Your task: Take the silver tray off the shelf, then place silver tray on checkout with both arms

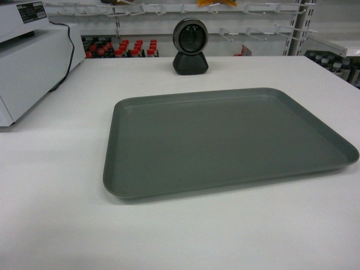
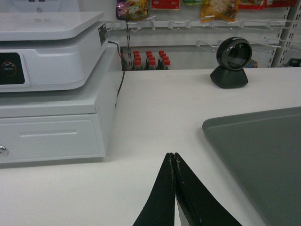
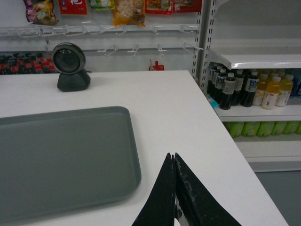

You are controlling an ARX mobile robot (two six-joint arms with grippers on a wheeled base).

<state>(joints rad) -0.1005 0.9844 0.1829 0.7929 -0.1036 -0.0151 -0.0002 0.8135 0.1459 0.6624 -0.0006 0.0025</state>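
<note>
1. We see the silver tray [image 1: 225,140] lying flat at the centre of the white counter [image 1: 50,214], unmarked
2. Left tool [image 2: 174,157] clenched, empty, just left of the tray
3. Right tool [image 3: 173,157] clenched, empty, just right of it
4. Cash register [image 2: 47,94] button, left edge of frame, reads "ON/OFF"

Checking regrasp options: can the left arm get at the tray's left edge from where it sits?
Probably yes. The left gripper is shut and hangs over bare checkout, with the silver tray just to its right and nothing between them. The cash register sits on the other side, out of the path.
</note>
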